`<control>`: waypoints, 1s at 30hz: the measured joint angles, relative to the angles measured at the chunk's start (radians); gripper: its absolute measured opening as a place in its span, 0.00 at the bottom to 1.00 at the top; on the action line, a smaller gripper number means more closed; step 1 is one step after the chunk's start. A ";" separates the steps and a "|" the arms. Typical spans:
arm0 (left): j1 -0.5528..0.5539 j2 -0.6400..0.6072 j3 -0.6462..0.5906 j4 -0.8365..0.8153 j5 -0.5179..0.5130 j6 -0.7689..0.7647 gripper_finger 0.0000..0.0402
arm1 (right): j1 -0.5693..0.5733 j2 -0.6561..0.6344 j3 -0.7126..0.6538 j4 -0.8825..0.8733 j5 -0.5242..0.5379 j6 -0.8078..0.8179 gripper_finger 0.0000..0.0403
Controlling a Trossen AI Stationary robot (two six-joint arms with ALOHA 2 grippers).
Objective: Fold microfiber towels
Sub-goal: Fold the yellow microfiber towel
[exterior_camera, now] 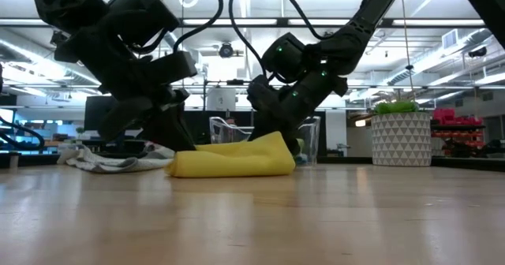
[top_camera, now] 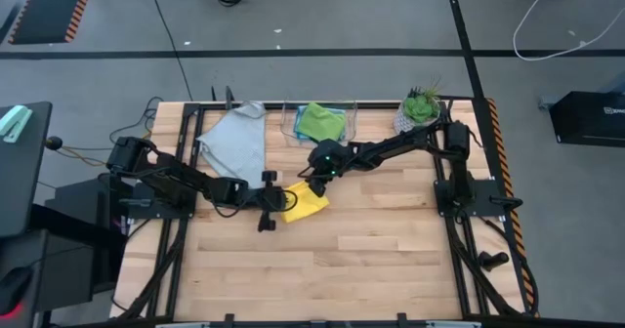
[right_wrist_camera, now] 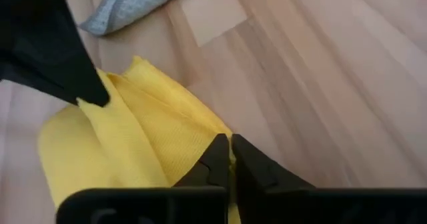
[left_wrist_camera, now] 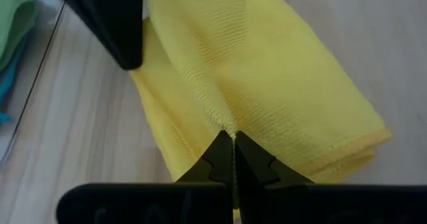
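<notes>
Got both grippers pinched shut on the yellow towel (top_camera: 305, 202): left gripper (left_wrist_camera: 233, 159) and right gripper (right_wrist_camera: 230, 159) at opposite edges, so I can fold it flat on the bench (top_camera: 391, 260).

A wooden table (top_camera: 371, 260) fills the middle. A green plant in a white pot (top_camera: 420, 106) sits on it at about one o'clock. A clear bin (top_camera: 290, 119) stands at twelve o'clock, along the table's far edge.
</notes>
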 joint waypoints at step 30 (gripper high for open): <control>0.001 -0.014 0.000 -0.141 -0.091 -0.345 0.22 | 0.067 -0.024 0.000 -0.127 0.093 0.015 0.04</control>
